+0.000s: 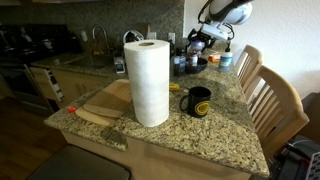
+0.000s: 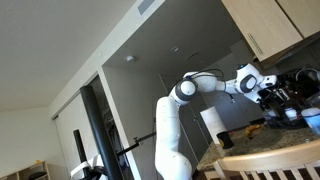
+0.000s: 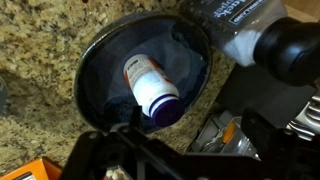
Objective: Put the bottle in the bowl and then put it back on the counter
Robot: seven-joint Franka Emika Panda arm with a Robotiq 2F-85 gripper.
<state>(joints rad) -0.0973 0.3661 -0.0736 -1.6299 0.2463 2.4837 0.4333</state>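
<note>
Down in the bowl [image 3: 105, 105], the bottle [image 3: 150, 85] stands upright, label showing and cap pointing toward my tool [image 3: 175, 145]. The tool hangs just above with its fingers spread wide and nothing between them. I judge the bottle light and stiff, but round and smooth, so it may tip on the curved bottom. I would close across the labelled body near its middle, not on the cap, then lift it over the rim onto the granite worktop [image 3: 40, 40].
</note>
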